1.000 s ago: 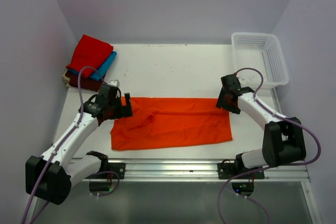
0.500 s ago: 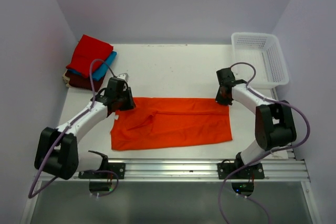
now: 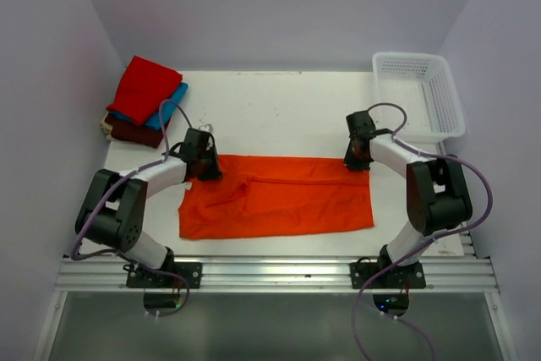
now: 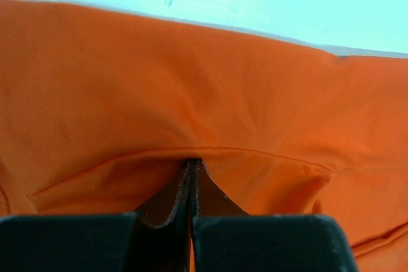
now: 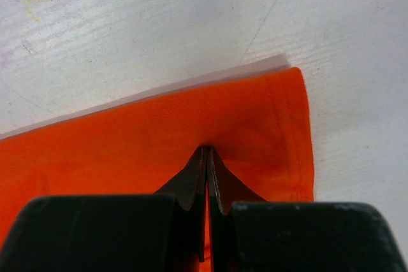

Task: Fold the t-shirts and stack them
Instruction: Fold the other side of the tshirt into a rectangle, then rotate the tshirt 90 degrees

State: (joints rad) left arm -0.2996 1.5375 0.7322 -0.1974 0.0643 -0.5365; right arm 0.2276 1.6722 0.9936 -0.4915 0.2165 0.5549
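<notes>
An orange t-shirt (image 3: pixel 279 196) lies on the white table as a long flat rectangle. My left gripper (image 3: pixel 205 168) is down at its far left corner. In the left wrist view the fingertips (image 4: pixel 193 165) meet with orange cloth (image 4: pixel 191 93) pinched into a small ridge between them. My right gripper (image 3: pixel 357 161) sits at the far right corner, and its tips (image 5: pixel 207 152) are shut on the cloth (image 5: pixel 159 138) close to the hemmed edge. A folded stack lies at the far left: a red t-shirt (image 3: pixel 144 86) on top, turquoise (image 3: pixel 172 106) and dark maroon (image 3: pixel 133 133) beneath.
A white mesh basket (image 3: pixel 418 58) stands at the far right corner of the table. The metal rail (image 3: pixel 270 272) with both arm bases runs along the near edge. Walls close in on the left, back and right.
Both arms swung their wrists in over the orange shirt's far corners and lowered. Both grippers went from open to shut, pinching the cloth. The shirt has not shifted.
</notes>
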